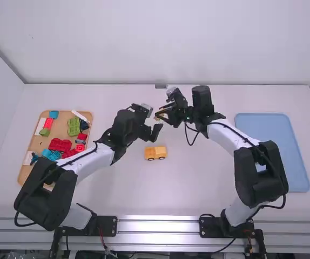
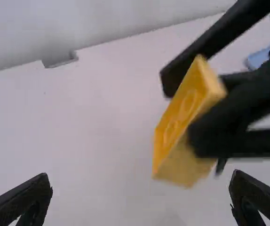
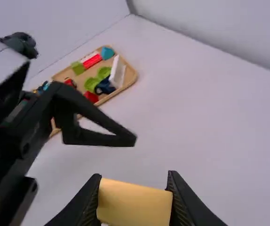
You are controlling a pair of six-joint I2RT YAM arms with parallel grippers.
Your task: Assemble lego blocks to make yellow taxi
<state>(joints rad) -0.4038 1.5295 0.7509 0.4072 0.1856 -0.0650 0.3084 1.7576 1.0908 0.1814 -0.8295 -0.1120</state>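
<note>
Yellow block: up in the right gripper, near the middle of the table's width and toward its far side. I have it pinched between the two fingertips; the right wrist view puts the block squarely between them. The left wrist view gives me its face with two round marks, block tilted.

Left gripper: fingers wide apart, nothing between them, just beside the block on its left. The two grippers face each other.

Yellow car: on the table, on the near side of both grippers, near the middle. Dark wheels along its near side, apart from either gripper.

Left side of the table: wooden tray with loose blocks. Far end has a blue block, a long white block by the far right corner, a green block and a dark blue block. On the left of the far part, a small red block with a small green block just nearer. Big red block mid-tray, light blue block nearer. Left arm crosses above the tray's near part, so I can't tell everything there.

Right side: blue tray, partly behind the right arm.
</note>
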